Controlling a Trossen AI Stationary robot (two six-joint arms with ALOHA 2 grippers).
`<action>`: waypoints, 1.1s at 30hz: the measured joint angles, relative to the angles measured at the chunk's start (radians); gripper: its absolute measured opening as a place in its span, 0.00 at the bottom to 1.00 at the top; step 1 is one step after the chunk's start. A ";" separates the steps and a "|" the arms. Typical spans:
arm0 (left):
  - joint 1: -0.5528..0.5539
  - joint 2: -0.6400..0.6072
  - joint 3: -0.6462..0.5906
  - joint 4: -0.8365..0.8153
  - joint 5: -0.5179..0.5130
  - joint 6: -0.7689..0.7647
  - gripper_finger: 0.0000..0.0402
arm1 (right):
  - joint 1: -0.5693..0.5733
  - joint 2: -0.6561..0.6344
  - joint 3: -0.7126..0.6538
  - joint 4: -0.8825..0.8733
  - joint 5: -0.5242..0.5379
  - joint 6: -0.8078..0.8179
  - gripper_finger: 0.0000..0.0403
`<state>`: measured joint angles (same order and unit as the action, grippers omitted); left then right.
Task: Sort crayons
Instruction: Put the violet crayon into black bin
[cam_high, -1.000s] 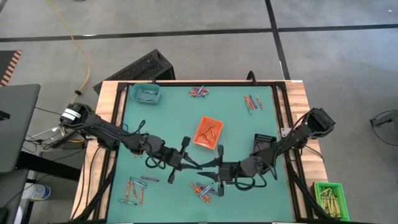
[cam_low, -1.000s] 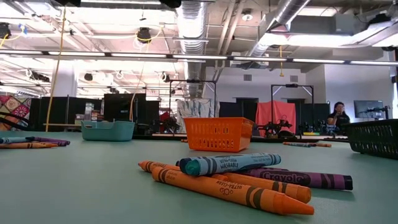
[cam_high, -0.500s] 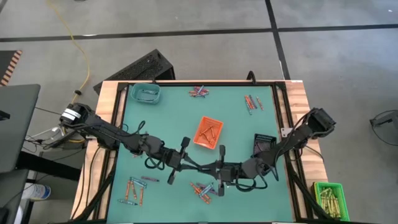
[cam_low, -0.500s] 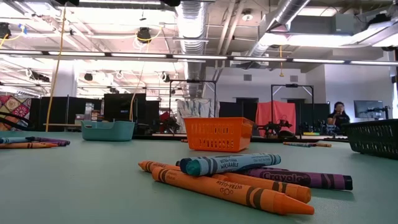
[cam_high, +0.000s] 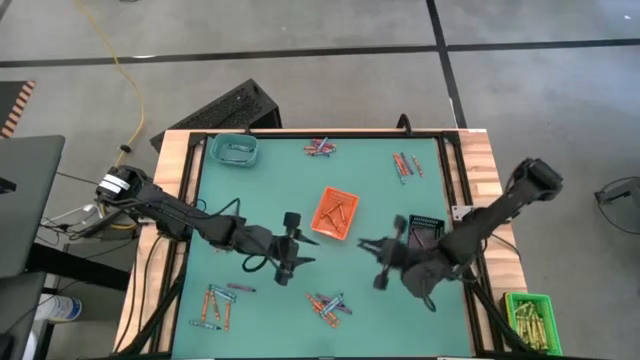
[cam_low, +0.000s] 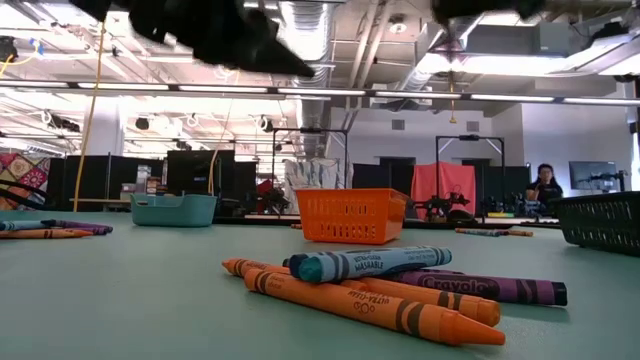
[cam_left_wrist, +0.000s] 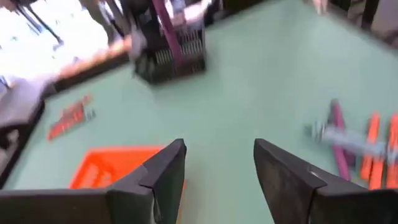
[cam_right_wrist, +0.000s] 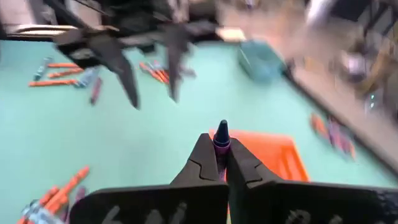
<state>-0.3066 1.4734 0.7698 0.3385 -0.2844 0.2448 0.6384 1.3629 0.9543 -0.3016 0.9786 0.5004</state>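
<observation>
Pinching one purple crayon (cam_right_wrist: 221, 138), the right gripper (cam_right_wrist: 217, 163) hung above the table (cam_high: 270, 190) near the black tray (cam_high: 424, 228). The left gripper (cam_left_wrist: 214, 174), fingers spread and empty, hovered beside the orange tray (cam_high: 334, 213). Five loose clusters of crayons (cam_high: 326, 305) lay scattered; one teal tray (cam_high: 233, 150) stood at the far-left corner.

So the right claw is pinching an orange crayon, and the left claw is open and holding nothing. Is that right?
Nearly. The crayon pinched in the right claw is purple, not orange; the right wrist view shows its dark purple tip poking out between the closed fingers. The rest holds: the left wrist view shows the left claw open with nothing between its fingers.
</observation>
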 joint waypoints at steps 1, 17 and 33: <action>0.003 0.000 -0.015 -0.003 0.008 -0.003 0.45 | -0.001 -0.021 0.000 -0.097 -0.003 0.104 0.00; -0.002 0.000 -0.206 0.170 0.196 0.084 0.39 | -0.112 -0.112 0.000 -0.989 -0.479 1.045 0.00; -0.165 -0.001 -0.259 0.195 0.297 0.073 0.39 | -0.218 -0.099 -0.109 -0.857 -0.615 1.178 0.01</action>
<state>-0.4716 1.4727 0.5106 0.5331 0.0123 0.3180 0.4203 1.2640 0.8453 -1.1582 0.3634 1.6783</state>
